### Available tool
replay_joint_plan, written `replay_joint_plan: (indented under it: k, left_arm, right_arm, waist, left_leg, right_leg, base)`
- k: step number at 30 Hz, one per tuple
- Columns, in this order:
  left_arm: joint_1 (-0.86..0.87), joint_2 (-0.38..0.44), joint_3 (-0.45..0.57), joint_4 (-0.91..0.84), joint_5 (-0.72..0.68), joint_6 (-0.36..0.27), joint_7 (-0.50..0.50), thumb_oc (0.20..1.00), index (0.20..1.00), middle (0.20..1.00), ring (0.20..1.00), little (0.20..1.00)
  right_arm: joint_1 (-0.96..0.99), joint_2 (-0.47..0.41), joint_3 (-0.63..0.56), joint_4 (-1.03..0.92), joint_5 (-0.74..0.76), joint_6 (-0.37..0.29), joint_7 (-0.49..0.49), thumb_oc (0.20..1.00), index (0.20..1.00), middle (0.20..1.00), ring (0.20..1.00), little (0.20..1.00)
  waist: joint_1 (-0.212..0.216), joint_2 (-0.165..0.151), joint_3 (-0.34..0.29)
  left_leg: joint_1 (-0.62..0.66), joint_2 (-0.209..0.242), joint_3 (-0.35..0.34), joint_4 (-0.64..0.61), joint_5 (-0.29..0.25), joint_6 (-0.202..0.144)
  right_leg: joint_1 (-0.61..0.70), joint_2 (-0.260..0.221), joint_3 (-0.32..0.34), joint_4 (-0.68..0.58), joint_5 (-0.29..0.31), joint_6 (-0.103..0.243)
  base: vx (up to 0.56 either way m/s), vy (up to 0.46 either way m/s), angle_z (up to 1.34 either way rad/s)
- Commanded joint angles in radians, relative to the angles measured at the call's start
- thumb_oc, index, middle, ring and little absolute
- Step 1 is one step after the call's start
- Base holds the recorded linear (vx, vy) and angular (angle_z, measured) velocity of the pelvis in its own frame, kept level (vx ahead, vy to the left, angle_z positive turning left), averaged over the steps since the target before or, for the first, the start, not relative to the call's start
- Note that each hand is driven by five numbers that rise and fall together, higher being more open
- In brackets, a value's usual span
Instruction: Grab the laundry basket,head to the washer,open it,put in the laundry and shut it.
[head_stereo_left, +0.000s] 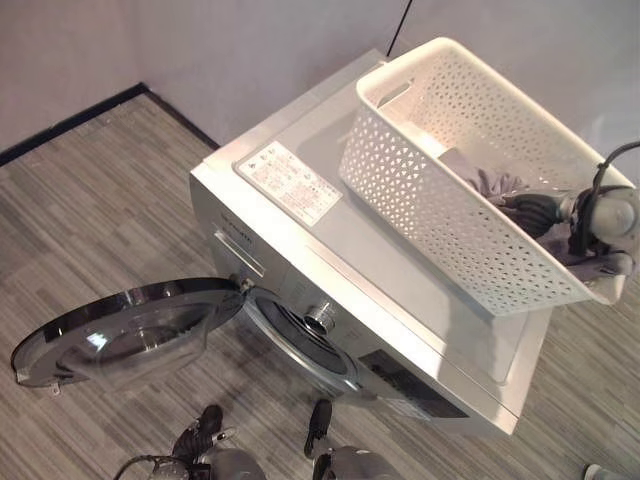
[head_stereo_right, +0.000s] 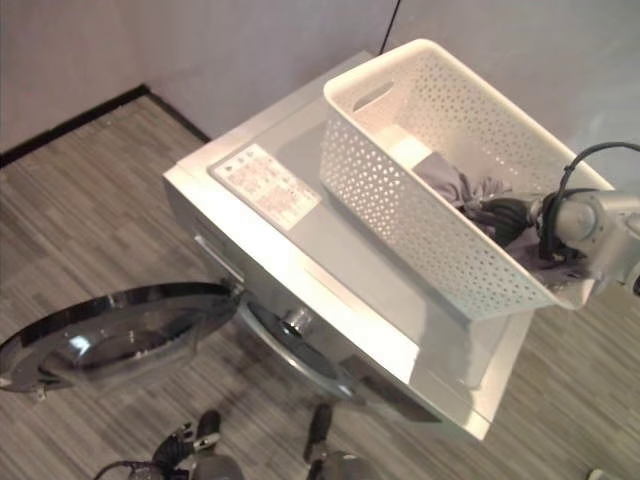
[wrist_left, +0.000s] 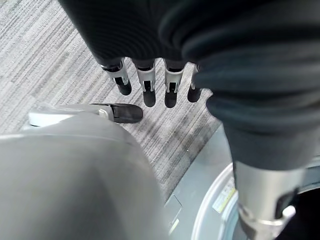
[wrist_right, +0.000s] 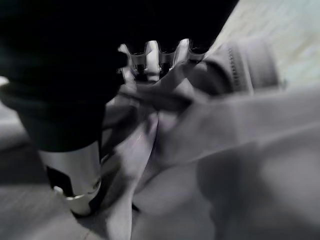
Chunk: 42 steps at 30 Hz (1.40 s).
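Basket (head_stereo_left: 470, 180) sat on washer (head_stereo_left: 300, 260) top, door (head_stereo_left: 120, 335) open. My right hand (head_stereo_right: 510, 215) was inside, fingers spread in grey laundry (wrist_right: 225, 150). Left hand (wrist_left: 150, 85) low nr floor, fingers relaxed, holding nothing. Laundry soft, light, prob. trails; take by bunched folds

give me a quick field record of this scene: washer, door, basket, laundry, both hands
washer: silver front-loader on grey striped floor
door: swung fully open
laundry basket: white perforated, resting on the washer top
laundry: grey cloth, inside the basket
right hand: reaching into the basket, fingers buried in the cloth, grip unclear
left hand: low over the floor, fingers straight, holding nothing
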Motion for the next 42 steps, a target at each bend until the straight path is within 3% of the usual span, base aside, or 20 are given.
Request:
replay_joint_plan:
  k: [1, 4, 5, 6, 10, 15, 19, 21, 22, 24, 26, 31, 42]
  left_arm:
    - [-0.069, -0.036, -0.059, 0.015, -0.029, -0.031, -0.01, 1.0, 1.0, 1.0, 1.0, 1.0]
    - [-0.079, -0.046, -0.067, 0.027, -0.033, -0.032, -0.01, 1.0, 1.0, 1.0, 1.0, 1.0]
    - [-0.078, -0.053, -0.071, 0.03, -0.031, -0.032, -0.012, 1.0, 1.0, 1.0, 1.0, 1.0]
    - [-0.079, -0.053, -0.072, 0.034, -0.029, -0.031, -0.013, 1.0, 1.0, 1.0, 1.0, 1.0]
    - [-0.079, -0.059, -0.069, 0.053, -0.029, -0.029, -0.007, 1.0, 1.0, 1.0, 1.0, 1.0]
    - [-0.077, -0.057, -0.054, 0.068, -0.022, -0.027, 0.009, 1.0, 1.0, 1.0, 1.0, 1.0]
    - [-0.072, -0.048, -0.052, 0.055, -0.016, -0.028, 0.009, 1.0, 1.0, 1.0, 1.0, 1.0]
    - [-0.071, -0.046, -0.045, 0.056, -0.008, -0.03, 0.012, 1.0, 1.0, 1.0, 1.0, 1.0]
    - [-0.071, -0.043, -0.047, 0.056, -0.008, -0.03, 0.012, 1.0, 1.0, 1.0, 1.0, 1.0]
    - [-0.073, -0.039, -0.042, 0.073, 0.007, -0.029, 0.016, 1.0, 1.0, 1.0, 1.0, 1.0]
    - [-0.076, -0.039, -0.036, 0.101, 0.017, -0.026, 0.025, 1.0, 1.0, 1.0, 1.0, 1.0]
    - [-0.064, -0.044, -0.011, 0.148, 0.043, -0.011, 0.045, 1.0, 1.0, 1.0, 1.0, 1.0]
    - [-0.04, -0.059, 0.01, 0.194, 0.071, 0.013, 0.102, 1.0, 1.0, 1.0, 1.0, 1.0]
  right_arm:
    - [-0.014, -0.013, 0.12, 0.014, -0.055, 0.014, 0.076, 1.0, 1.0, 1.0, 1.0, 1.0]
    - [0.042, 0.024, 0.124, 0.0, -0.055, 0.03, 0.137, 1.0, 1.0, 1.0, 1.0, 1.0]
    - [0.056, 0.022, 0.119, -0.026, -0.029, 0.034, 0.153, 0.558, 0.558, 0.558, 0.558, 0.558]
    - [0.055, 0.019, 0.11, -0.026, -0.02, 0.035, 0.151, 0.2, 0.2, 0.2, 0.2, 0.2]
    - [0.049, 0.028, 0.077, 0.002, -0.02, 0.023, 0.103, 0.2, 0.2, 0.2, 0.2, 0.2]
    - [0.01, -0.009, -0.063, 0.004, 0.061, -0.012, -0.05, 0.2, 0.2, 0.2, 0.2, 0.2]
    - [0.034, -0.032, -0.157, 0.024, 0.09, -0.023, -0.107, 0.2, 0.2, 0.2, 0.2, 0.2]
    - [0.078, -0.058, -0.295, 0.059, 0.129, -0.04, -0.185, 0.2, 0.2, 0.2, 0.2, 0.2]
    - [0.089, -0.059, -0.306, 0.057, 0.127, -0.04, -0.186, 0.2, 0.2, 0.2, 0.2, 0.2]
    - [0.15, -0.052, -0.487, 0.109, 0.166, -0.052, -0.269, 0.2, 0.2, 0.2, 0.2, 0.2]
    - [0.206, -0.023, -0.65, 0.125, 0.225, -0.068, -0.349, 0.2, 0.2, 0.2, 0.2, 0.2]
    - [0.267, 0.042, -0.878, 0.086, 0.258, -0.091, -0.481, 0.2, 0.2, 0.2, 0.2, 0.2]
    - [0.203, 0.16, -1.047, 0.049, 0.196, -0.107, -0.755, 0.2, 0.2, 0.2, 0.2, 0.2]
  waist:
    - [0.012, -0.02, 0.023]
    - [0.018, -0.009, 0.037]
    - [0.017, -0.005, 0.038]
    - [0.016, -0.004, 0.035]
    - [0.012, -0.005, 0.027]
    - [-0.005, -0.008, -0.004]
    - [-0.014, -0.012, -0.028]
    - [-0.026, -0.013, -0.053]
    - [-0.023, -0.015, -0.052]
    - [-0.03, -0.015, -0.074]
    - [-0.033, -0.013, -0.089]
    - [-0.038, -0.004, -0.124]
    - [-0.036, 0.017, -0.16]
  left_leg:
    - [0.003, 0.014, 0.033, -0.008, 0.072, 0.018]
    - [-0.033, 0.006, 0.029, -0.008, 0.078, 0.017]
    - [-0.042, 0.003, 0.03, -0.008, 0.079, 0.016]
    - [-0.044, 0.002, 0.033, -0.008, 0.079, 0.016]
    - [-0.039, 0.001, 0.039, -0.008, 0.075, 0.016]
    - [0.001, -0.005, 0.058, -0.008, 0.055, 0.021]
    - [0.021, -0.007, 0.06, -0.008, 0.045, 0.026]
    - [0.043, -0.009, 0.063, -0.008, 0.032, 0.03]
    - [0.044, -0.009, 0.063, -0.008, 0.032, 0.03]
    - [0.069, -0.011, 0.065, -0.008, 0.018, 0.034]
    - [0.089, -0.013, 0.069, -0.008, 0.007, 0.038]
    - [0.12, -0.017, 0.075, -0.008, -0.017, 0.047]
    - [0.169, -0.034, 0.08, -0.008, -0.049, 0.067]
  right_leg:
    - [0.024, -0.034, 0.039, 0.004, -0.12, 0.061]
    - [-0.006, -0.041, 0.038, 0.004, -0.112, 0.062]
    - [-0.012, -0.043, 0.04, 0.004, -0.112, 0.063]
    - [-0.013, -0.043, 0.041, 0.004, -0.112, 0.062]
    - [-0.011, -0.042, 0.05, 0.004, -0.114, 0.062]
    - [0.018, -0.04, 0.062, 0.004, -0.124, 0.062]
    - [0.038, -0.043, 0.061, 0.004, -0.13, 0.064]
    - [0.061, -0.044, 0.06, 0.004, -0.137, 0.065]
    - [0.062, -0.044, 0.06, 0.004, -0.137, 0.065]
    - [0.086, -0.044, 0.061, 0.004, -0.142, 0.066]
    - [0.104, -0.043, 0.063, 0.004, -0.144, 0.066]
    - [0.132, -0.043, 0.071, 0.004, -0.151, 0.066]
    - [0.169, -0.054, 0.08, 0.004, -0.147, 0.07]
  base:
    - [-0.03, -0.012, 0.06]
    - [-0.04, -0.014, 0.13]
    - [-0.04, -0.01, 0.09]
    - [-0.02, 0.003, 0.05]
    - [-0.01, 0.007, 0.02]
    - [0.01, 0.012, -0.02]
    - [0.04, 0.017, -0.06]
    - [0.03, 0.018, -0.06]
    - [0.04, 0.015, -0.01]
    - [0.05, 0.011, 0.03]
    - [0.05, 0.014, 0.01]
    - [0.04, 0.028, -0.01]
    - [0.02, 0.033, -0.01]
